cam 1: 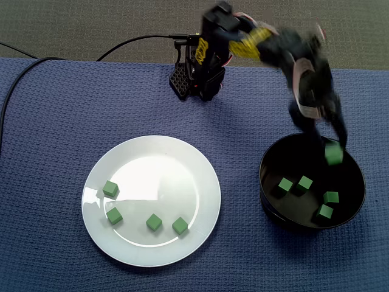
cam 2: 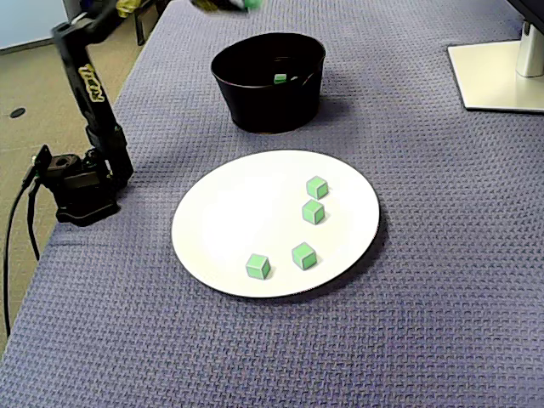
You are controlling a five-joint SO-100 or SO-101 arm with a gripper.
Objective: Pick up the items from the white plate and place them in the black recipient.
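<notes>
Four green cubes (cam 1: pixel 154 222) are lying along the lower part of the white plate (cam 1: pixel 152 158), at the lower left of a fixed view. To the right, four more cubes (cam 1: pixel 285 184) are resting inside the black bowl (cam 1: pixel 265 188). Over its upper right rim the gripper (cam 1: pixel 333 145) is hanging (badly blurred), its fingers narrowed around a fifth cube (cam 1: pixel 333 155), which is sitting just above the bowl's inside.
</notes>
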